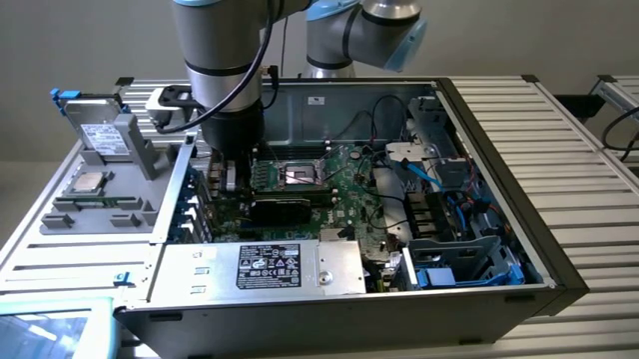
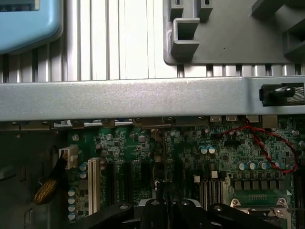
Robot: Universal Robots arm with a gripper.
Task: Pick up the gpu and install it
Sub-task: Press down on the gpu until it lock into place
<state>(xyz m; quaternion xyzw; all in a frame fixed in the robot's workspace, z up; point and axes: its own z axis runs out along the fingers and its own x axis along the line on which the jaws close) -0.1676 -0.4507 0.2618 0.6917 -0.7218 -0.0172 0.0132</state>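
Note:
The gpu [image 1: 284,208] stands on edge inside the open computer case [image 1: 499,157], its black heatsink block facing out over the green motherboard [image 1: 345,176]. My gripper [image 1: 235,187] reaches down at the card's end toward the exterior view's left, close to the case's rear wall. In the wrist view the black fingers [image 2: 155,210] sit close together on a thin edge [image 2: 163,162] that I take for the gpu seen edge-on. That edge runs along the expansion slots [image 2: 125,183] toward the case wall [image 2: 143,98]. The card's lower edge and the slot under it are hidden.
A grey fixture tray [image 1: 90,224] on the exterior view's left holds a silver drive [image 1: 100,134], a processor [image 1: 90,181] and a memory stick [image 1: 100,202]. The power supply [image 1: 265,265], drive cages [image 1: 465,254] and cables [image 1: 420,168] crowd the case. A red-black wire [image 2: 267,136] loops over the motherboard.

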